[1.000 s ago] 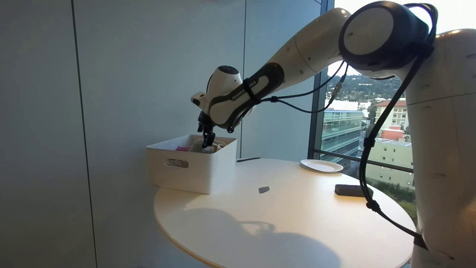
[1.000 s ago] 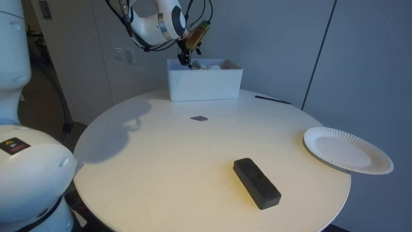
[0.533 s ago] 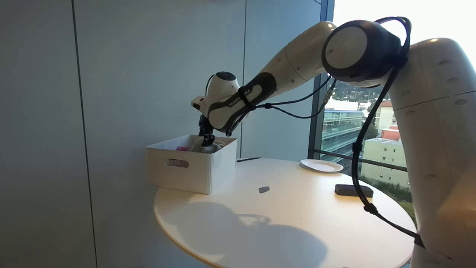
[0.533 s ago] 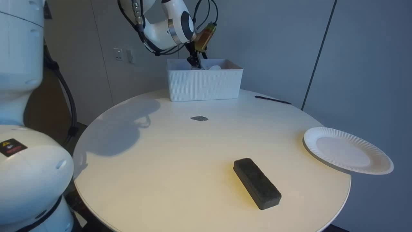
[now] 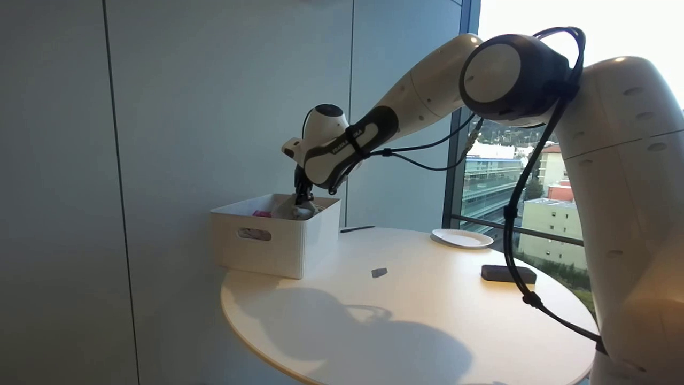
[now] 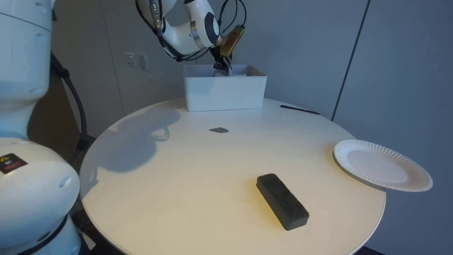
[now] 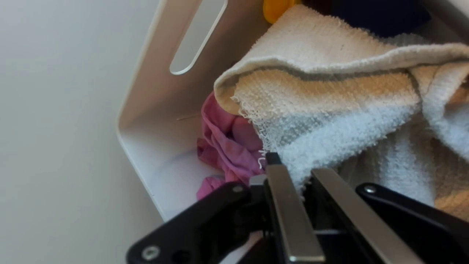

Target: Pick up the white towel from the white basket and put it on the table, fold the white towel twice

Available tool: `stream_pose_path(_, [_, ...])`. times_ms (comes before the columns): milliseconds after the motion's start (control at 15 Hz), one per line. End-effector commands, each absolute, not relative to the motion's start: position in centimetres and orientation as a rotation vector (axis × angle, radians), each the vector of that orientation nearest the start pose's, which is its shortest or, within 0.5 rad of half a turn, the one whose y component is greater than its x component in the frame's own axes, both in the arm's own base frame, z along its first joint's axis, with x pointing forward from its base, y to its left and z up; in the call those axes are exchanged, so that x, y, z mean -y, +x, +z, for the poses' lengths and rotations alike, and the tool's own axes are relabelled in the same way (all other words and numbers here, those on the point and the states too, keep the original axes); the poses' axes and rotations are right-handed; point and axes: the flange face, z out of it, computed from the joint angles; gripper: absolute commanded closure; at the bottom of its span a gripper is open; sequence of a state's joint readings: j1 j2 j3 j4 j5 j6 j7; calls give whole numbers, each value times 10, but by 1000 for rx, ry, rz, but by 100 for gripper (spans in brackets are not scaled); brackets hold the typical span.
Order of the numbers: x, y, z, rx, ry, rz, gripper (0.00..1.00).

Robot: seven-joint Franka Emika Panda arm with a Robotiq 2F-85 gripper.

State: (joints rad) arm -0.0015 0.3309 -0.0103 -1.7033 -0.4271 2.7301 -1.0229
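The white towel [image 7: 322,139], pale and fluffy with a beige hem, lies bunched up inside the white basket [image 6: 226,94]. My gripper [image 7: 298,170] reaches down into the basket, and its jaws have come close together with a fold of the towel pinched between them. In the exterior views the gripper [image 5: 304,199] is at rim height, and a bit of towel [image 5: 303,212] shows just under its fingertips. The basket's front wall hides the rest of the cloth there. The basket stands at the far edge of the round cream table [image 6: 198,177].
A pink cloth [image 7: 234,154] lies beside the towel in the basket, with a yellow item [image 7: 277,9] and a dark blue one [image 7: 381,16]. On the table are a black block [image 6: 282,202], a paper plate [image 6: 378,166], a grey scrap [image 6: 219,130] and a thin dark stick [image 6: 300,109].
The arm has come down slightly and my gripper has shifted a little to the right in both exterior views. Its fingers have gone from wide open to closed on the towel.
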Motion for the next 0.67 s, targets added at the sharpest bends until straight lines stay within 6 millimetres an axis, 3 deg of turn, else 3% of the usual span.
stream_pose_path(0, [-5,668,535,-1459,1927,628,84])
stream_pose_path(267, [16,622,613,-1216,1939,774,82])
stream_pose_path(467, [40,572,662,-1062,1936,762,83])
stream_pose_path(533, [45,561,661,-1046,1979,707,59])
stream_pose_path(600, [49,555,652,-1073,2018,618,57])
